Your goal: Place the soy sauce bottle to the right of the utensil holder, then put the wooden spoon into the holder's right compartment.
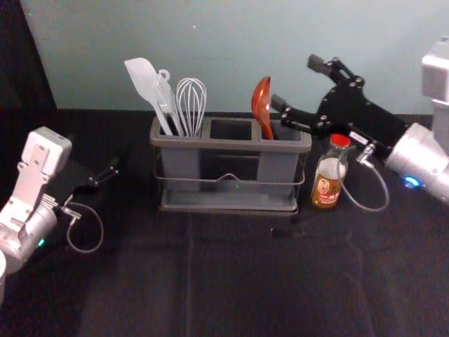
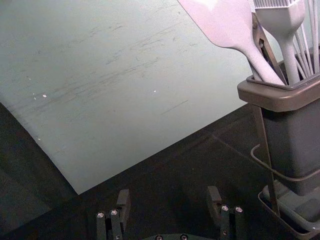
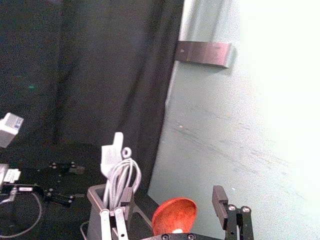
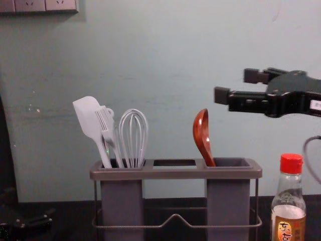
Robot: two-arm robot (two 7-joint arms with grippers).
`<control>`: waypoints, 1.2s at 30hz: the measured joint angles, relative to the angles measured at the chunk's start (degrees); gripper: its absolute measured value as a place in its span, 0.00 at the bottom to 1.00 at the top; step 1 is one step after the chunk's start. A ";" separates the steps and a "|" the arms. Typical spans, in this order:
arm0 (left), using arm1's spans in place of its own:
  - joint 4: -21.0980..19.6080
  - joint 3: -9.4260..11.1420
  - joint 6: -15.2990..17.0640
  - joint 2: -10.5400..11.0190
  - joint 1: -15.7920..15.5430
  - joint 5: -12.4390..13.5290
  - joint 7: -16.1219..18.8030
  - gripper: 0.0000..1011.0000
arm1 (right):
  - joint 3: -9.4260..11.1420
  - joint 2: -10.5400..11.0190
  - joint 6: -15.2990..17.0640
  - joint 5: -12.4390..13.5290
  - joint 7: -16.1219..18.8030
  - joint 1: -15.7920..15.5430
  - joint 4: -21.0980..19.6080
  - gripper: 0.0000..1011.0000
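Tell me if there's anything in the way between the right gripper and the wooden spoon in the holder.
Nothing visible stands between them: the open right gripper hovers above and to the right of the wooden spoon, with open air between. The soy sauce bottle stands lower, right of the holder, off that line.
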 joint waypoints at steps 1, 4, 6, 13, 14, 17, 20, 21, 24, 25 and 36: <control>0.00 0.00 0.00 0.00 0.00 0.00 0.00 0.99 | 0.87 0.54 0.76 -0.13 -1.51 -1.58 -2.01 0.99; 0.00 0.00 0.00 0.00 0.00 0.00 0.00 0.99 | 3.00 1.51 1.91 -0.90 -4.97 -5.57 -6.07 0.99; 0.00 0.00 0.00 0.00 0.00 0.00 0.00 0.99 | 4.30 1.86 2.49 -1.25 -6.69 -7.81 -7.95 0.99; 0.00 0.00 0.00 0.00 0.00 0.00 0.00 0.99 | 9.36 1.80 2.61 -4.84 -15.39 -19.28 -15.22 0.99; 0.00 0.00 0.00 0.00 0.00 0.00 0.00 0.99 | 9.74 1.50 2.37 -5.49 -16.41 -20.46 -15.69 0.99; 0.00 0.00 0.00 0.00 0.00 -0.01 0.00 0.99 | 10.85 -0.06 1.20 -7.77 -20.29 -24.27 -16.47 0.99; 0.00 0.00 0.00 0.00 0.00 0.00 0.00 0.99 | 11.66 -1.68 -0.13 -9.48 -23.13 -26.85 -16.22 0.99; 0.00 0.00 0.00 0.00 0.00 0.00 0.00 0.99 | 11.93 -2.20 -0.62 -9.94 -23.92 -27.55 -16.04 0.99; 0.00 0.00 0.00 0.00 0.00 0.00 0.00 0.99 | 12.68 -3.88 -2.29 -11.56 -26.37 -29.46 -15.27 0.99; 0.00 0.00 0.00 0.00 0.00 -0.01 0.00 0.99 | 13.00 -4.78 -2.99 -12.13 -27.41 -30.23 -14.72 0.99; 0.00 0.00 0.00 0.00 0.00 0.00 0.00 0.99 | 13.43 -8.63 -4.05 -11.91 -28.17 -31.95 -9.29 0.99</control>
